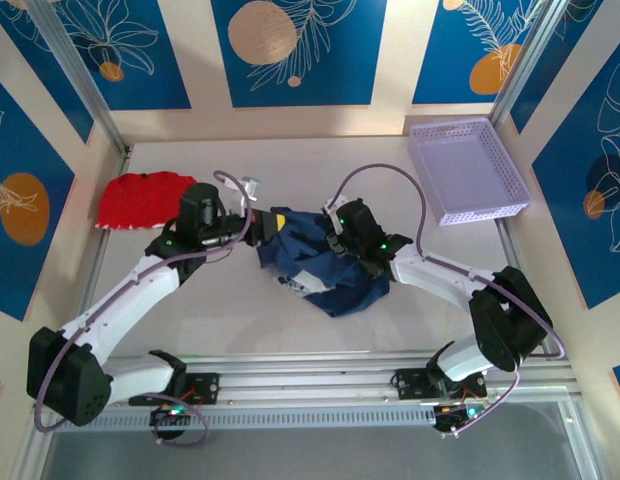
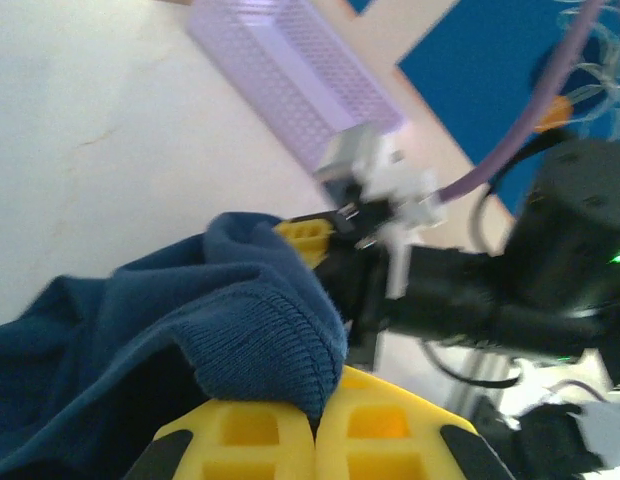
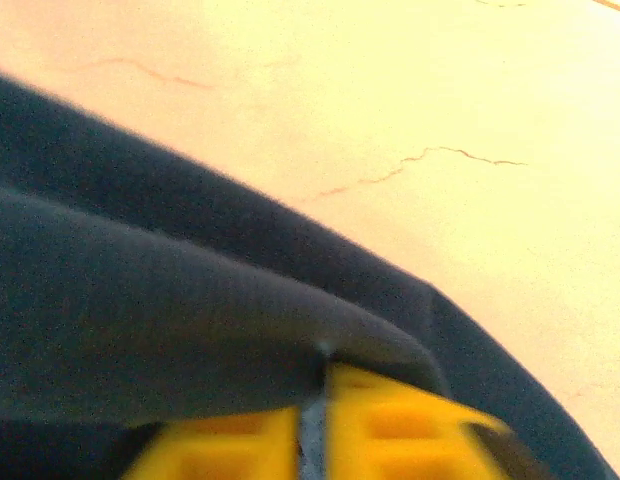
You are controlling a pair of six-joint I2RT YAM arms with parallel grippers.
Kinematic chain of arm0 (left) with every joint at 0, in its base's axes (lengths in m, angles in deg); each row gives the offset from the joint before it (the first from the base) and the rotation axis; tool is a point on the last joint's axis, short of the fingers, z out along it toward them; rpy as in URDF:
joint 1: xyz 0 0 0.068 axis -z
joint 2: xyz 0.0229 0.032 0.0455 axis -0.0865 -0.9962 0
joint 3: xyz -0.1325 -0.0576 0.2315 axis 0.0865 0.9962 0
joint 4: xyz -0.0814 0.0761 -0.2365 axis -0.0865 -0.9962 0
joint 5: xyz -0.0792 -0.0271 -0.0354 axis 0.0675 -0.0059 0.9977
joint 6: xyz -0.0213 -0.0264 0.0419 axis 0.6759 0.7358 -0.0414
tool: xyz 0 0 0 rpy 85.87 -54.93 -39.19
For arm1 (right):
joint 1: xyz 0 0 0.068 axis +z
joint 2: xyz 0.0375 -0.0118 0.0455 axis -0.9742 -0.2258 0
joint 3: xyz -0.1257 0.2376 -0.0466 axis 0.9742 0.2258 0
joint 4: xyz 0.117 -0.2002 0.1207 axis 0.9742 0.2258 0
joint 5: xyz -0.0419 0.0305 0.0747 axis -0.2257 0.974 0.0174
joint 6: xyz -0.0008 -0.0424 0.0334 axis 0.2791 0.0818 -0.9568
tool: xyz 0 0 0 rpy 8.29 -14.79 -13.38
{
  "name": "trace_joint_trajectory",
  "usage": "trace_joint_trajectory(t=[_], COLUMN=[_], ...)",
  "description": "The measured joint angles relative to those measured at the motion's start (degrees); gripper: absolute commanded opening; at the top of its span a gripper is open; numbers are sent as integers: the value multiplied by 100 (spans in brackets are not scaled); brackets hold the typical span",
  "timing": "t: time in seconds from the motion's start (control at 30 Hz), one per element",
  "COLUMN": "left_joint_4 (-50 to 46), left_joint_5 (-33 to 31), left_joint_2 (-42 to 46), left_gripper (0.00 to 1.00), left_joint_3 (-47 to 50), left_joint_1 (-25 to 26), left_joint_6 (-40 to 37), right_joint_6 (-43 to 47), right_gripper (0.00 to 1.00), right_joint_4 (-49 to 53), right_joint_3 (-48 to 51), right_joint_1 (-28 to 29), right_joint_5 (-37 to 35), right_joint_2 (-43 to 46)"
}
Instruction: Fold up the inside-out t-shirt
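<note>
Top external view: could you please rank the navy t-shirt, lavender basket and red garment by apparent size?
1-2. Bunched navy t-shirt and lavender basket: about alike, no ranking.
3. The red garment: clearly smallest.

The t-shirt is dark navy with a ribbed edge and a pale patch. Left of it the garment is bright red; right of it the basket is lavender mesh. The table is off-white. The left gripper and right gripper have yellow fingers. Wall panels beyond the t-shirt are blue with orange discs and white leaf outlines.
</note>
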Motion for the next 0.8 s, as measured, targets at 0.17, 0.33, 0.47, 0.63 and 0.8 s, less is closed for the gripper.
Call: trace_joint_trajectory(t=[0.17,0.33,0.47,0.63,0.8], left_joint_4=[-660,-1008,-1064,-970,-387], left_joint_5=[-1598,-2422,-2966,-3523,-3130], left_joint_2=[175,-232,-160,780,885], left_gripper=[15,30,47,58,62], left_joint_3=[221,260,529,1016,1108], left_joint_1=[-4,39,348,1244,1812], left_joint_6=[-278,-573,-726,-979,-1329], right_joint_6=[-214,-984,-1615,-2225,-2570], right_gripper=[0,0,0,0,0], right_joint_4=[448,584,570,527,511], right_joint_3=[-149,-251,-321,-334,-337], right_joint_1=[-409,-686,-822,-1043,-1163], right_joint_5=[1703,3598,4520,5119,5386], right_joint_2=[507,990,997,938,870])
